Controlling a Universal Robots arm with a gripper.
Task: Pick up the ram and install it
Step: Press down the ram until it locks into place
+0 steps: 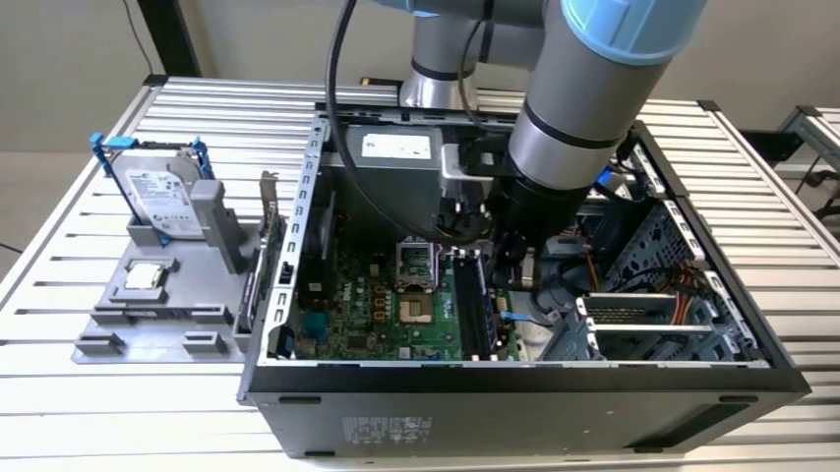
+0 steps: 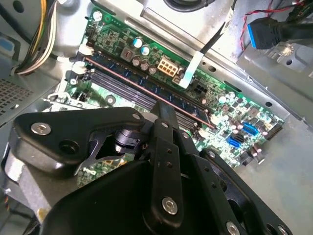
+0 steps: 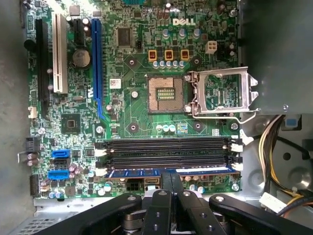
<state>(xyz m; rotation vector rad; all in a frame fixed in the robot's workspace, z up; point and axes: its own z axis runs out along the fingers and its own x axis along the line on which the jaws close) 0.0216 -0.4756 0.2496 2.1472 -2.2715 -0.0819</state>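
Observation:
The ram (image 3: 137, 173) is a thin dark stick with a bluish tint. It sits in the motherboard slot closest to my gripper (image 3: 171, 173) and lies level along that slot, between the white end clips. In the second wrist view the ram (image 2: 127, 81) runs diagonally across the green board, and my gripper (image 2: 165, 109) comes down on its middle. The black fingers (image 3: 166, 177) are together on the stick's top edge and hide that part of it. In the exterior view the gripper (image 1: 510, 258) reaches down inside the open computer case (image 1: 525, 379).
Two empty black slots (image 3: 164, 145) lie beside the ram. The CPU socket (image 3: 165, 94) is open, its metal frame (image 3: 222, 93) flipped aside. Yellow cables (image 3: 274, 142) hang near the slot's end. Outside the case, a grey fixture (image 1: 157, 295) holds a hard drive (image 1: 164, 192) in a blue frame.

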